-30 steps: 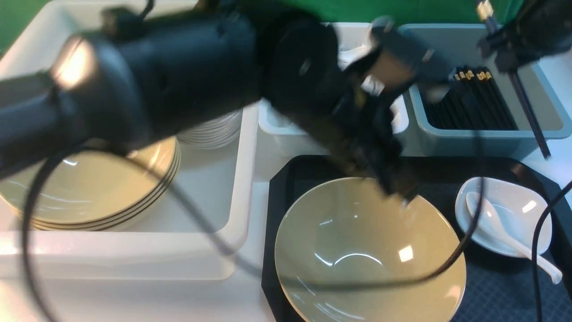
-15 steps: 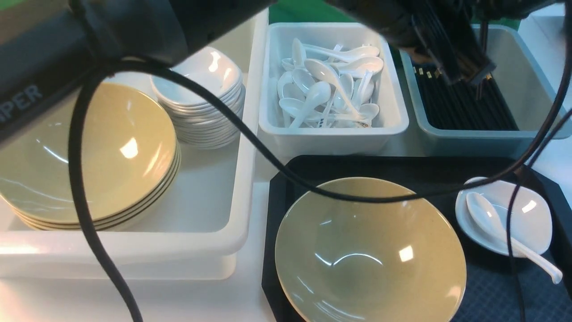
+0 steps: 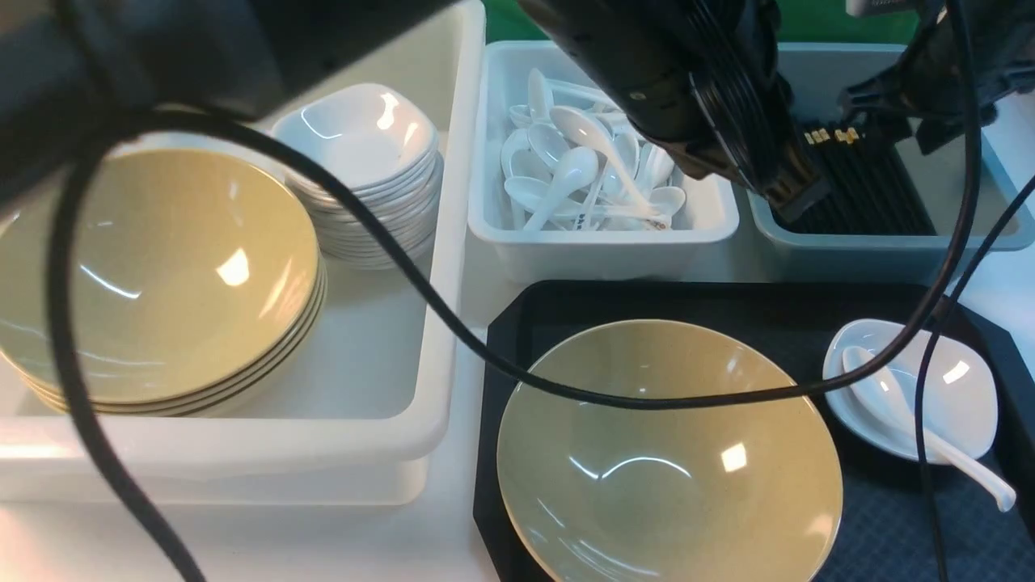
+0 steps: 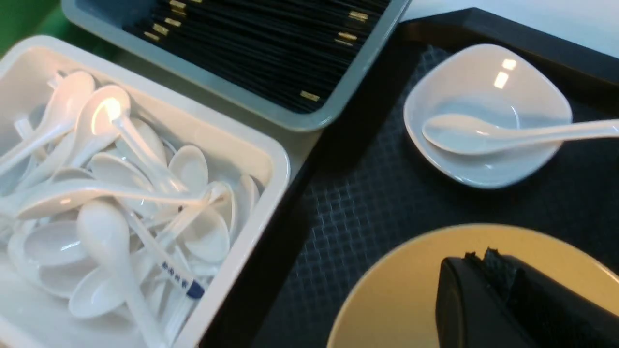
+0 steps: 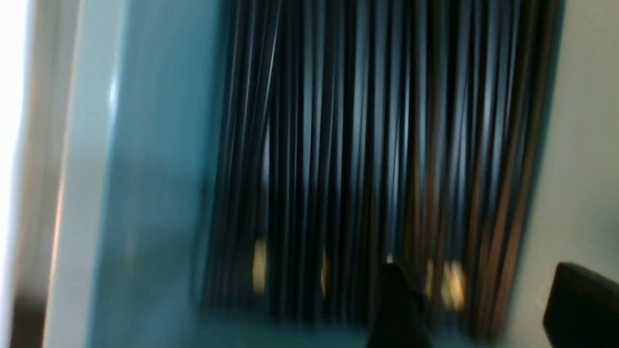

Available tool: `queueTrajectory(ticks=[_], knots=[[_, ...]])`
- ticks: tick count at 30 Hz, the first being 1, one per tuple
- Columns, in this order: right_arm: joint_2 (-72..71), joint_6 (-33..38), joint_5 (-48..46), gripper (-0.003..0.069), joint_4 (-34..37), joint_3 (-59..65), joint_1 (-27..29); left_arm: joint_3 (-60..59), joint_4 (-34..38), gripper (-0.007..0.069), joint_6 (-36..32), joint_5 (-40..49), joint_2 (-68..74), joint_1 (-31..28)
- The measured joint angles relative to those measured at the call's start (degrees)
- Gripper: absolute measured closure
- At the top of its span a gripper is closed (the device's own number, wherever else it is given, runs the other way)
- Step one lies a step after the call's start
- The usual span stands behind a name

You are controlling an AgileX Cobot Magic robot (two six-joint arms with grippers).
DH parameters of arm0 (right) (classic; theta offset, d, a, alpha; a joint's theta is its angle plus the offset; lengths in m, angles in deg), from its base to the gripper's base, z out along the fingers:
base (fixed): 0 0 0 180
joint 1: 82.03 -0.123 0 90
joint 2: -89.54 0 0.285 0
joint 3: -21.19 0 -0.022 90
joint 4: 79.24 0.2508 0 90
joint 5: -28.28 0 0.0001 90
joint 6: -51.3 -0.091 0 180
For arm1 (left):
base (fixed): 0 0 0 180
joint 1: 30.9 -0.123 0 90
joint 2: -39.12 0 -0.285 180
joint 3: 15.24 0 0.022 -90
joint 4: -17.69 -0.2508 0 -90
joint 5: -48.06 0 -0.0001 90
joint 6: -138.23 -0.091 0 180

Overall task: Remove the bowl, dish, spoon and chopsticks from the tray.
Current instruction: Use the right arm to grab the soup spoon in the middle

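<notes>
Bowl [image 3: 669, 453] sits at the left end of the tray [image 3: 503, 339]. The dish [image 3: 966, 404] stands beside it on the right, with the spoon [image 3: 881, 404] lying in it. Right claw [image 5: 488, 309] hangs spread wide and empty over the grey-blue tub [image 3: 849, 250], where chopsticks [image 3: 877, 194] lie packed together. Left claw [image 4: 478, 258] is pinched closed, holding nothing.

The bowl [image 3: 671, 453] is olive-yellow, the dish [image 3: 966, 404] and spoon [image 3: 877, 392] glossy white, the tray [image 3: 889, 533] black with a diamond-textured floor, the chopsticks [image 3: 873, 194] black, gold-banded.
</notes>
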Motion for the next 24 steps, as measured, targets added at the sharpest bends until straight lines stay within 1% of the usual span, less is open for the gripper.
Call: queueTrajectory(ticks=[1, 2, 5, 6, 8, 9, 10, 11, 13, 15, 19, 24], knots=[[-0.3, 0.3, -0.2, 0.0228, 0.3, 0.2, -0.1, 0.0, 0.0, 0.0636, 0.0, 0.3, -0.2, 0.0], [-3.3, 2.3, -0.9, 0.0227, 1.9, 1.8, -0.1, -0.8, -0.2, 0.0636, -0.1, 1.8, -1.3, 0.0], [-9.8, 5.0, -1.2, 0.0225, 6.0, 6.7, -0.6, -4.6, -0.8, 0.0636, -0.2, 3.2, -4.5, 0.0], [-14.3, 6.3, -1.3, 0.0225, 8.0, 10.8, -1.3, -7.7, -0.8, 0.0636, -0.3, 3.3, -6.0, 0.0], [-16.6, 6.8, -1.4, 0.0225, 8.7, 13.2, -1.7, -10.2, -0.8, 0.0636, -0.3, 3.2, -7.4, 0.0], [-21.1, 8.0, -1.6, 0.0225, 9.3, 18.2, -2.4, -14.1, -1.1, 0.0636, -0.3, 3.0, -9.7, 0.0], [-24.7, 8.7, -1.7, 0.0225, 9.5, 22.8, -2.9, -18.7, -0.8, 0.0636, -0.3, 2.1, -11.9, 0.0], [-25.2, 8.8, -1.8, 0.0225, 9.5, 23.4, -3.1, -19.3, -0.8, 0.0636, -0.3, 1.6, -12.2, 0.0], [-29.1, 9.5, -1.9, 0.0225, 9.5, 29.4, -3.5, -24.4, -0.8, 0.0636, -0.3, -0.7, -14.3, 0.0], [-32.9, 10.6, -1.9, 0.0225, 9.5, 37.4, -3.7, -30.6, 1.0, 0.0636, -0.3, -6.5, -16.1, 0.0], [-34.8, 10.8, -1.1, 0.0225, 9.5, 45.8, -3.9, -35.5, 4.2, 0.0636, -0.5, -11.4, -16.6, 0.0], [-34.2, 10.8, 7.4, 0.0225, 9.4, 54.2, -3.9, -38.1, 8.7, 0.0636, -3.6, -14.0, -16.6, 0.0]])
